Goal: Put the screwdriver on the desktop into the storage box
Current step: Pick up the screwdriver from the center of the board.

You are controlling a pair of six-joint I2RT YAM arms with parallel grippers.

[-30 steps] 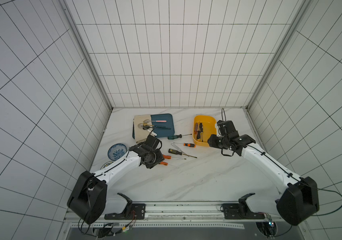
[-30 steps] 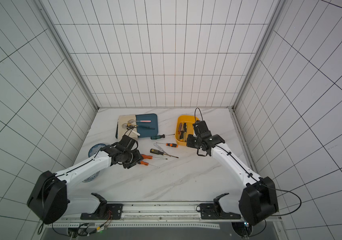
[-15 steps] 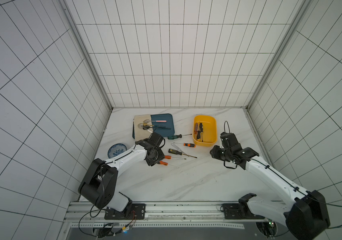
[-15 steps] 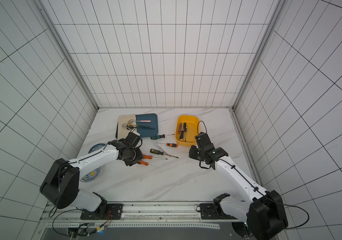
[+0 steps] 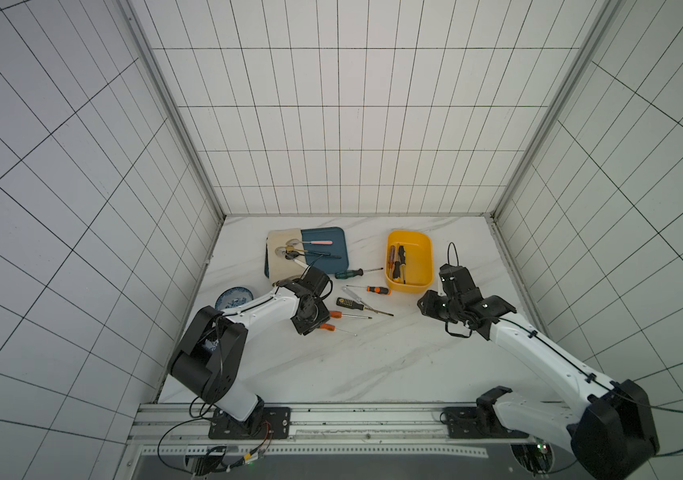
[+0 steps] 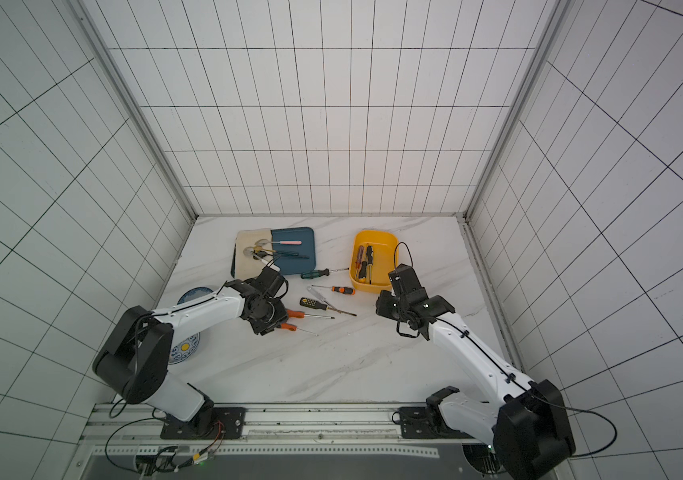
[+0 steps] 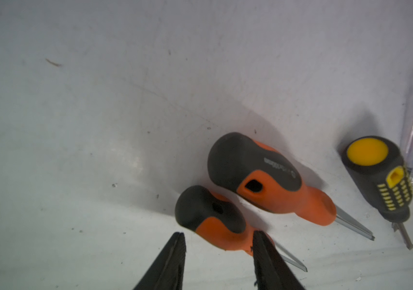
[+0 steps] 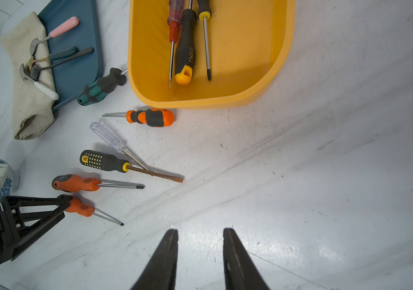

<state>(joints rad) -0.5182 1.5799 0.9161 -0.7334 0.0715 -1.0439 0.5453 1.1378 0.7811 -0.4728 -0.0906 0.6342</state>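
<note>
Several screwdrivers lie on the white desktop (image 5: 373, 357). My left gripper (image 7: 219, 236) is down on the nearest one, a small orange-and-black screwdriver (image 7: 215, 221) (image 5: 326, 327). One tip sits at its black butt and the other presses its orange neck, and it still rests on the desktop. The yellow storage box (image 5: 429, 257) (image 8: 200, 100) stands at the back right with three screwdrivers (image 8: 185, 47) inside. My right gripper (image 8: 200, 232) hovers open and empty over bare desktop, in front of the box.
Beside the held tool lie a larger orange screwdriver (image 7: 263, 180), a black-and-yellow one (image 8: 102, 162), a clear one (image 8: 107, 136), a stubby orange one (image 8: 150, 117) and a green one (image 8: 102, 86). A blue tray (image 5: 327, 253) with spoons and a cloth (image 5: 279, 266) sits behind, and a patterned bowl (image 5: 234, 296) to the left.
My left jaws have narrowed onto the small orange screwdriver's handle. My right arm has drawn back from the storage box toward the front of the desktop.
</note>
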